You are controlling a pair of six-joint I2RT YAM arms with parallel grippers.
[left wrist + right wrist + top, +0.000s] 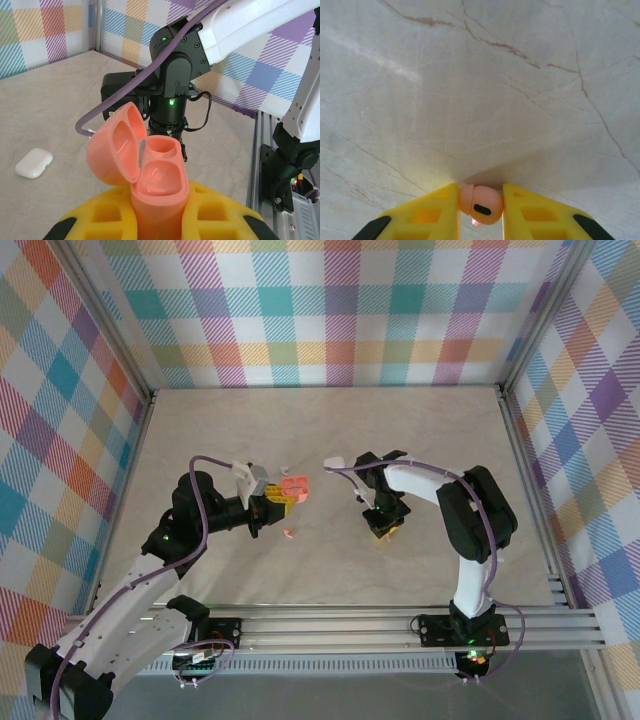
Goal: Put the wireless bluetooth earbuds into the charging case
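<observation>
One earbud (482,202) in right hand (480,192); case (160,175) upright in left hand (157,220).

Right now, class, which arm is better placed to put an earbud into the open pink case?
Right. The right claw grips a small salmon-pink plastic earbud, while the left claw is busy holding the open salmon-pink plastic case.

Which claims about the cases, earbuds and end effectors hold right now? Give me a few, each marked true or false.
1. The left end effector grips the open salmon-pink plastic charging case. True.
2. The right end effector is empty. False: it is shut on a salmon-pink plastic stemmed earbud.
3. The white pebble-shaped plastic case lies closed on the marbled table. True.
4. Both earbuds sit in the salmon-pink case. False: its wells look empty.
</observation>
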